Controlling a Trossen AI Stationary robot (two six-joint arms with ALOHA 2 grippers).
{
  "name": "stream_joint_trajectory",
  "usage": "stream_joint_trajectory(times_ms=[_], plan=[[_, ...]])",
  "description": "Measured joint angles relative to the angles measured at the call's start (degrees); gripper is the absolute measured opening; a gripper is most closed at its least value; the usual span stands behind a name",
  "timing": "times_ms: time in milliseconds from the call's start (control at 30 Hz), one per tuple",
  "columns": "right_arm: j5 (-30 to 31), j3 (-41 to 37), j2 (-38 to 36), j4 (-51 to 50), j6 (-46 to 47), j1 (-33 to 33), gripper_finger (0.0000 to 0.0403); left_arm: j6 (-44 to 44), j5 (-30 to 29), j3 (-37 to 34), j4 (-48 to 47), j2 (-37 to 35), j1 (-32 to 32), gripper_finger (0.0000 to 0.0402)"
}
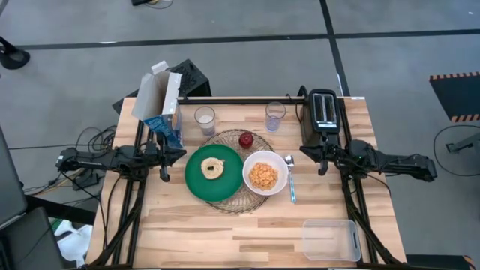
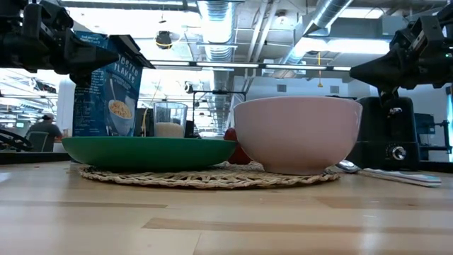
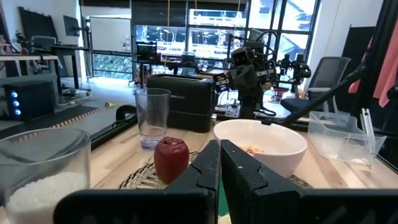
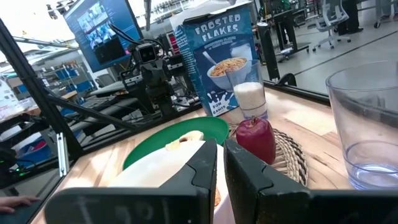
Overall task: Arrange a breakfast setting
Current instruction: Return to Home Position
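Observation:
A round wire mat point(image 1: 234, 196) lies mid-table. On it rest a green plate point(image 1: 196, 180) carrying a pale bagel point(image 1: 212, 167), a white bowl point(image 1: 265, 161) of orange cereal point(image 1: 263, 176), and a small red apple point(image 1: 246, 139). A blue-handled spoon point(image 1: 291, 181) lies on the table right of the bowl. Behind the mat stand a glass of milk point(image 1: 205, 120) and a clear glass point(image 1: 275, 116). My left gripper point(image 3: 220, 146) hangs shut above the table left of the plate. My right gripper point(image 4: 220, 146) hangs slightly open right of the spoon. Both point level at the setting and hold nothing.
A black toaster point(image 1: 324, 112) stands at the far right, just behind my right arm. An open cereal box point(image 1: 161, 101) stands at the far left, behind my left arm. A clear plastic tub point(image 1: 331, 240) sits at the near right corner. Bare wood runs along the near edge.

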Motion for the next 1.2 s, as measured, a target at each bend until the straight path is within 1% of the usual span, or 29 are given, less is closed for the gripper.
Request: stream_joint_trajectory(times_ms=[1200], plan=[[0.0, 0.0, 0.0, 0.0, 0.1, 0.0, 0.0059, 0.0, -0.4, 0.0, 0.0, 0.0, -0.7, 0.0000]])
